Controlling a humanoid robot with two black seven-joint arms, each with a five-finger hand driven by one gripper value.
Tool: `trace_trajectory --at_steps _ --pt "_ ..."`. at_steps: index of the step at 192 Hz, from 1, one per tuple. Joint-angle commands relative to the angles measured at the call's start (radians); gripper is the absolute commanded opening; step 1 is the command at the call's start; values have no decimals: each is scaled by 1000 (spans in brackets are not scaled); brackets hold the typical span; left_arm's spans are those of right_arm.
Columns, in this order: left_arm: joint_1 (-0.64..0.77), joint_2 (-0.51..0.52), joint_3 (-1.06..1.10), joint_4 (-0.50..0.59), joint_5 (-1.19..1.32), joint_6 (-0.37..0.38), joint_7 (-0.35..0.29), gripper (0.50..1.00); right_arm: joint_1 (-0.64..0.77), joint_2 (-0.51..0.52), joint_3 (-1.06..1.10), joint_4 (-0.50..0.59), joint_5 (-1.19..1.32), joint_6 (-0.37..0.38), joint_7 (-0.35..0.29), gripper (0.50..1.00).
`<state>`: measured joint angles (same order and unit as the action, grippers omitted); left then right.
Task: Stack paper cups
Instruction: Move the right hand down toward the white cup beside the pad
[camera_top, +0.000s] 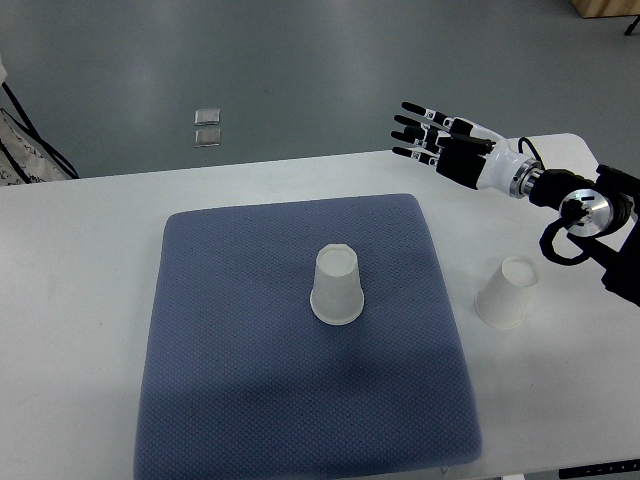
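Here there are two paper cups, one mat and one robot hand in view, all over a white bench (80, 260). Furthest left lies the blue-grey mat (250, 380), a padded square spread flat on the bench. Near the middle of it stands the first paper cup (336, 286), upside down, its mouth on the mat and its closed base up; its long axis runs nearly upright, though the steep view makes it seem to lean towards the far edge. To the right, off the mat and on the bare bench, stands the second paper cup (507, 292), also mouth down with its base up, likewise close to upright. The two cups are well apart. Furthest right, the right robot hand (437, 137) comes in from the right edge, held above the far side of the bench, fingers (412, 128) stretched out straight and spread, pointing left, grasping nothing.
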<state>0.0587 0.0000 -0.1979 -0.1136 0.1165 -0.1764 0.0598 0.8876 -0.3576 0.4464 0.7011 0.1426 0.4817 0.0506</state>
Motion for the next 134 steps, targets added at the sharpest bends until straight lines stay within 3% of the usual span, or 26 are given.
trace_trajectory --at_steps 1,134 --pt "0 0 0 0 0 0 0 1000 1 0 0 0 0 0 0 924" --pt "-3 0 2 2 0 0 0 1000 7 -75 -8 0 -8 8 0 924"
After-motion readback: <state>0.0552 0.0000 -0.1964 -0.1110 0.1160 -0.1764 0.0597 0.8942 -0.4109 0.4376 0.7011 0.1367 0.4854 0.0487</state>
